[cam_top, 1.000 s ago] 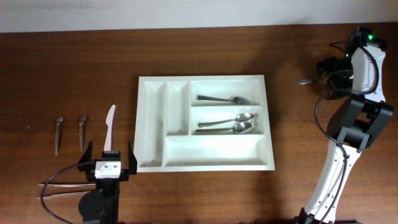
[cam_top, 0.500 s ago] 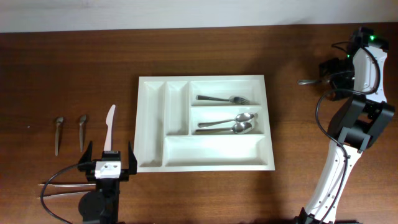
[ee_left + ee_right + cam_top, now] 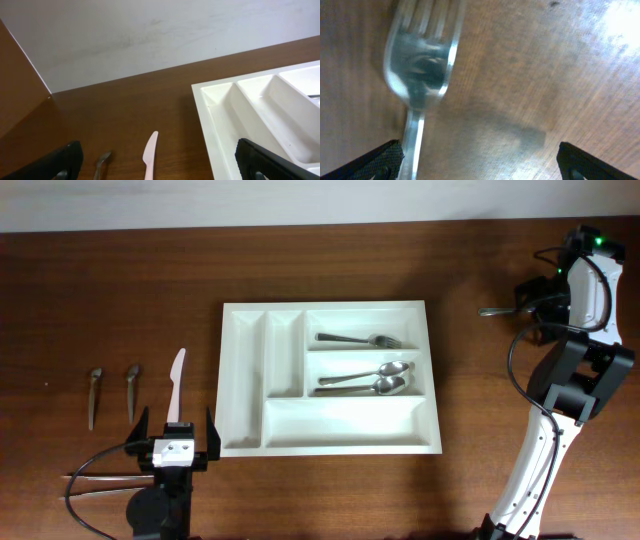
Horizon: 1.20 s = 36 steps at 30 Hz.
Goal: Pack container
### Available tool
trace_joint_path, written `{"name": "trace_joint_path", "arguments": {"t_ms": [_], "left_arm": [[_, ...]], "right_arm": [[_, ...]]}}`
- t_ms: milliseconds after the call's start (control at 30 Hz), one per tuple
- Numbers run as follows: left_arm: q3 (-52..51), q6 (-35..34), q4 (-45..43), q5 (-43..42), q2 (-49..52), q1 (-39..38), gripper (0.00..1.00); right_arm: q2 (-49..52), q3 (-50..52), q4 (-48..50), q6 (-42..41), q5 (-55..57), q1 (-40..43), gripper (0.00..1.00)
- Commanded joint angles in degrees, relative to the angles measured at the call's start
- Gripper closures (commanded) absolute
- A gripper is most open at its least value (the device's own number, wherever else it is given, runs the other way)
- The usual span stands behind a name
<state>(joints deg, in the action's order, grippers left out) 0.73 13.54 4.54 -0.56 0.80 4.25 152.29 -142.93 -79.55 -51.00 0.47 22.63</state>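
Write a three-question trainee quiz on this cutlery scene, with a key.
1. True or false: the white knife lies on the table, outside the tray.
2. How many spoons lie in the tray?
3. What lies below the open right gripper? A) spoon B) fork C) knife
Key: 1 true; 2 two; 3 B.

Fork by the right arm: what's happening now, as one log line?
right tool: open, at loose fork, not gripping | left tool: open, empty, near knife | container: holds packed fork, two spoons
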Motion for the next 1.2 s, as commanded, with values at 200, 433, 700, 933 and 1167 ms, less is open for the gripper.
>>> {"name": "trace_joint_path", "arguments": {"t_ms": [200,433,700,933,1167], "left_arm": [[-0.22,0.26,0.24,0.39,-0.44,-0.22,0.01],[-0.22,0.24,0.24,0.39,-0.46,-0.22,0.01],[-0.22,0.26,0.24,0.39,-0.46,-0.22,0.01],[-0.22,0.26,0.24,0.39,-0.46,-0.22,0.01],[-0.22,0.26,0.24,0.39,-0.46,-0.22,0.01]], "right_arm": [[3.69,-0.85,-2.34,-0.02,2.84,0.44,0.01],[3.80,-0.85,-4.09,-1.14,5.33,0.61,0.01],[3.80,-0.87,-6.12,-2.43,7.87,0.81,0.01],[3.76,-0.90,0.39,2.75,-3.23,0.92,0.01],[3.56,-4.33,1.01,-0.26,-10.47,1.36,0.01]]}}
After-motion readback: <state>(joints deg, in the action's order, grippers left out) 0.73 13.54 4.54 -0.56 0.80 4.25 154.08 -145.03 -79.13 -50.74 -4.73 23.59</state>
